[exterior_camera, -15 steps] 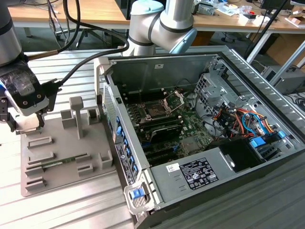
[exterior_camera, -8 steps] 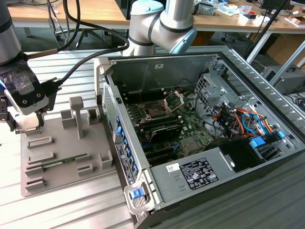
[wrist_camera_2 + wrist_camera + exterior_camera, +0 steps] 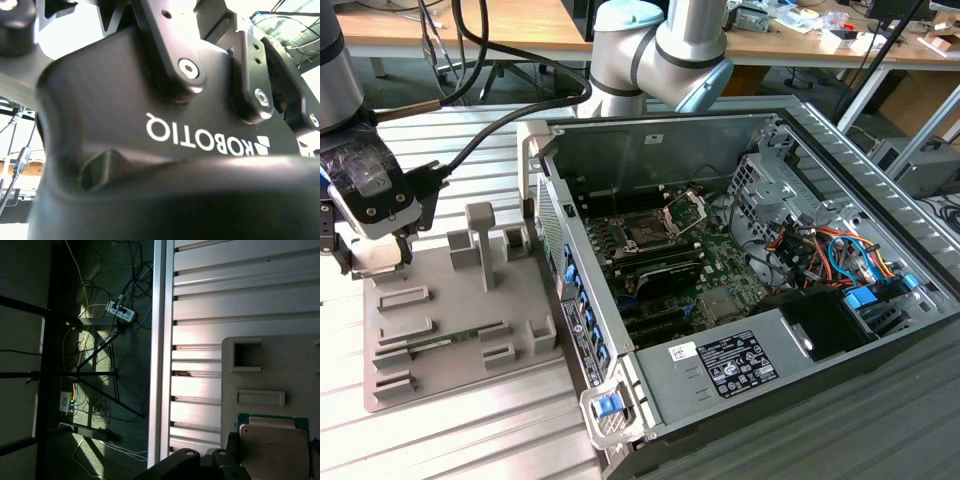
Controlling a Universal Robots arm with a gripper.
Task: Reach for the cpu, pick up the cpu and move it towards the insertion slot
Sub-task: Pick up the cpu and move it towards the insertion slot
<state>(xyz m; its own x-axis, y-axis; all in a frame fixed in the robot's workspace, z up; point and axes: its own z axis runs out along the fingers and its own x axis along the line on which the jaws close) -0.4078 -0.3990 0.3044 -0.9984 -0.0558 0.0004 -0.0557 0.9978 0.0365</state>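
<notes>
At the exterior view's far left the gripper [image 3: 370, 258] hangs over the left side of the grey tray [image 3: 440, 300], well above its surface. It is about half open, and most likely has hold of the cpu. The cpu [image 3: 274, 447] is right there with it: in the first wrist view it is held, metal lid up, green edge showing, between the gripper's fingers, up off the tray. So the reach looks done, and the cpu sits in the gripper rather than off to a side. It is square, so no long axis governs the grasp. Further right on the tray a memory stick [image 3: 445, 343] lies in its groove, apart from the gripper. Next comes the side wall of the open case [image 3: 570, 270], standing between tray and board. Right of that, well apart from the gripper, is the slot [image 3: 646, 232], dark and square on the green board, with its bracket [image 3: 686, 208] swung up and open. By my judgement the carry runs rightward and over that wall.
</notes>
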